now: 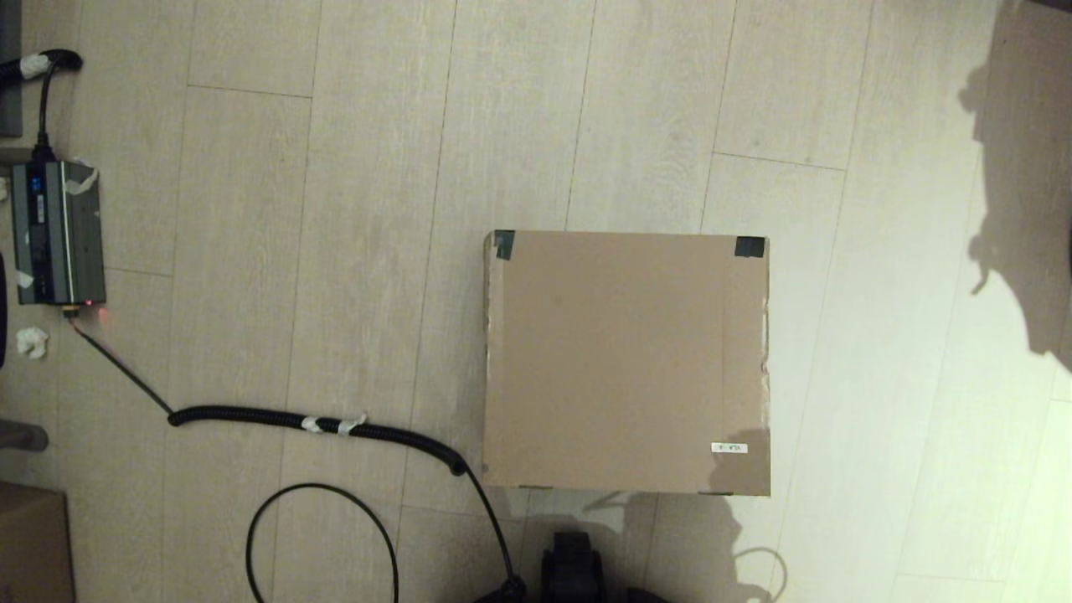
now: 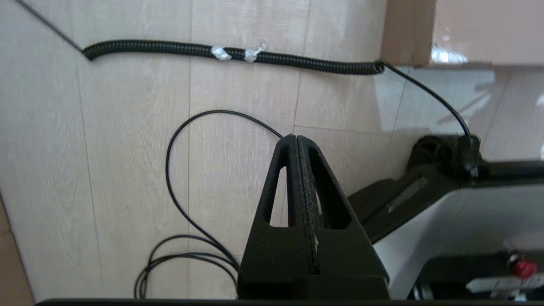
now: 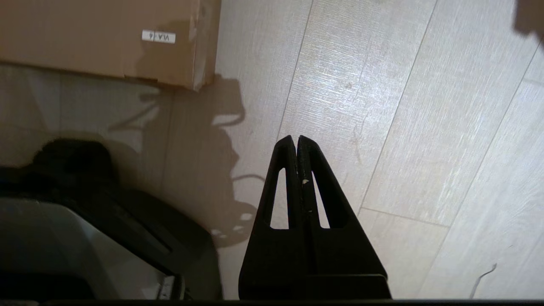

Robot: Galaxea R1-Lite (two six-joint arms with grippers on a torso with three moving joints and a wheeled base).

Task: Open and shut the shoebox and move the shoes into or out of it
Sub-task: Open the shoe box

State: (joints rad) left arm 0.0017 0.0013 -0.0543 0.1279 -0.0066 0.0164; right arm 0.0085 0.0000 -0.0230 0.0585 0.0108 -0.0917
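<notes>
Plainly, nothing is in hand yet: the shoebox (image 1: pixel 624 362) sits shut on the floor (image 1: pixel 335 251) straight ahead of the robot's base (image 1: pixel 572 565), its lid lying flat, so opening it looks like the first step. No shoes show anywhere; if they are present at all they are under that lid, which cannot be checked from here.

Both arms hang low by the base, outside the head view, likely parked so the box stays unobstructed. The left gripper (image 2: pixel 296 140) has its two black fingers pressed flat together with nothing between them, poised above bare floor beside a loop of thin cable (image 2: pixel 178 178). The right gripper (image 3: pixel 296 141) is likewise closed up tight and empty, over floor just off the box's near right corner.

The box is plain brown cardboard, nearly square, matt and smooth, with dark tape patches (image 1: pixel 749 246) on its two far corners and a small white label (image 1: pixel 728 448) near the right front; its right edge looks a little ragged. A ribbed black hose (image 1: pixel 318 421), bound with white tape, runs across the pale wood-grain planks to the box's left front corner. A grey metal power unit (image 1: pixel 57 232) lies well apart to the far left
</notes>
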